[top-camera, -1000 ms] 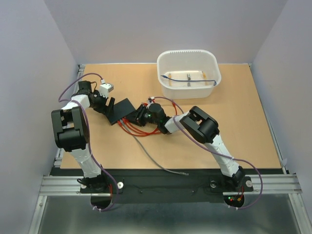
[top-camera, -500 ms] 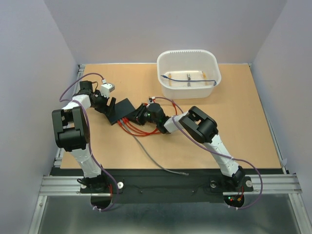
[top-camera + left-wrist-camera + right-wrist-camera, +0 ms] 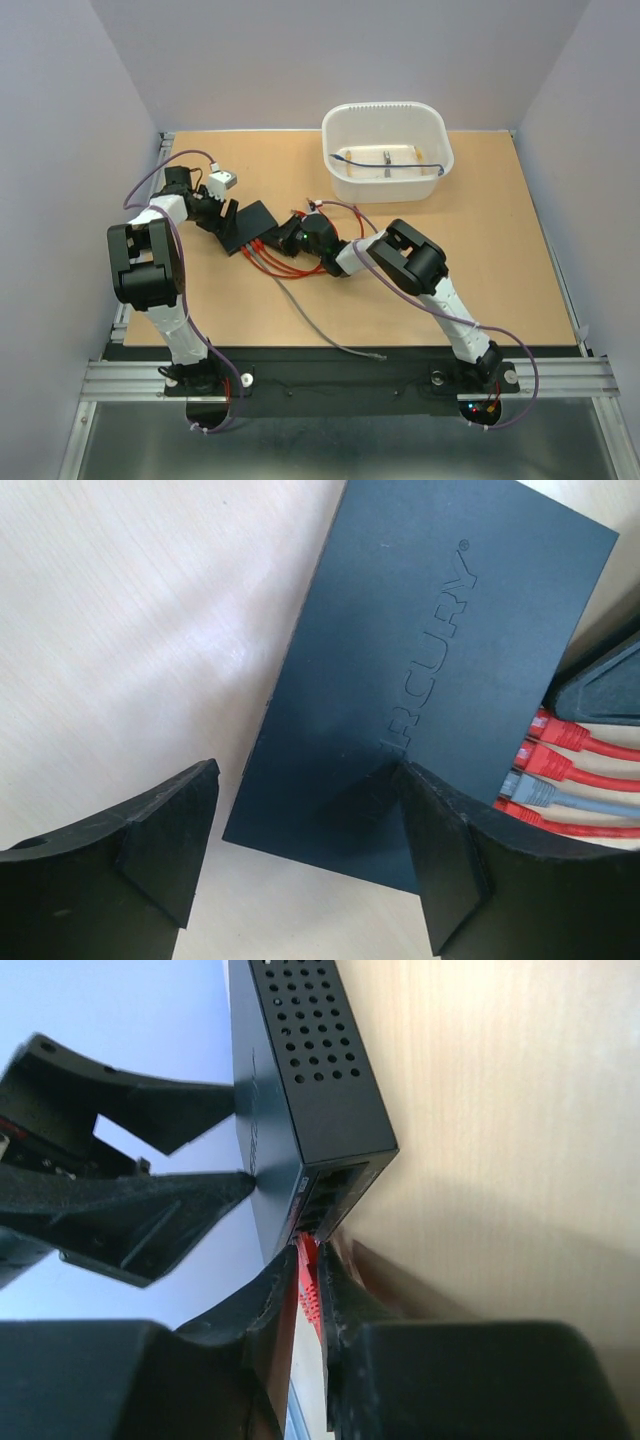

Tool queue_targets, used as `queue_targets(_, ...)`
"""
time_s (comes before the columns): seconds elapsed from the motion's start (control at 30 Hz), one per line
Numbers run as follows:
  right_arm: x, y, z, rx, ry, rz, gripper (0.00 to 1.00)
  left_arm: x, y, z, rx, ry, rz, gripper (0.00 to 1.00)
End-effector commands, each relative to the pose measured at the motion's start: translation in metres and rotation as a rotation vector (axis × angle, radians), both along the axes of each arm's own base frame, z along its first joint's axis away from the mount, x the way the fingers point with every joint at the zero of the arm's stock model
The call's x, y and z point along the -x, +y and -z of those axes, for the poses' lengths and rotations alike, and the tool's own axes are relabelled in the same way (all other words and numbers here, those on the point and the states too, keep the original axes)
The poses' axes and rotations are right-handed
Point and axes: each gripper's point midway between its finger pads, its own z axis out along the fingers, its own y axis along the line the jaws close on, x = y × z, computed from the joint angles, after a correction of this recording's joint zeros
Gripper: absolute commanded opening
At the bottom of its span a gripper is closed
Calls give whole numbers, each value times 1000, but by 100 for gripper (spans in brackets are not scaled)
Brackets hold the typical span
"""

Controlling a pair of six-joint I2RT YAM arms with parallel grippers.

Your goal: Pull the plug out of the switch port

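Wood-toned table [image 3: 480, 280] carries everything, with a white tub [image 3: 388, 115] well apart at the far side. Nearer the left arm lies the switch [image 3: 252, 224], a flat matte-black box set aslant, its port edge turned toward the right arm.

The left gripper [image 3: 305, 820] stands over the switch's opposite end with its fingers spread wide, one over the lid and one over bare table. Whether it presses down cannot be told.

The right gripper [image 3: 308, 1260] meets the port edge at a slant, from the vented end, its fingers drawn narrowly together on either side of a red plug [image 3: 306, 1280] seated in a port further along, past empty ports next to the vented side wall.

Red cables [image 3: 285, 266] and one grey cable [image 3: 310, 320] trail off the same edge toward the near side.

The plug's long axis runs straight out of the port, at an angle to the right gripper, so the pull probably calls for a straight retreat along that line, away from the left arm.
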Motion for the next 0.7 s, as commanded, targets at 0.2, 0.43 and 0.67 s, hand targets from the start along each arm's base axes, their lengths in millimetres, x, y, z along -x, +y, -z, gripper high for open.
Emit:
queue_targets(0.2, 7, -10, 59, 170, 57, 75, 32, 26, -25, 15, 42, 72, 57, 77)
queue_targets(0.43, 23, -9, 81, 195, 105, 56, 32, 27, -28, 20, 55, 86, 60, 75)
queue_targets(0.67, 32, -5, 85, 218, 93, 38, 37, 28, -30, 20, 65, 88, 63, 75)
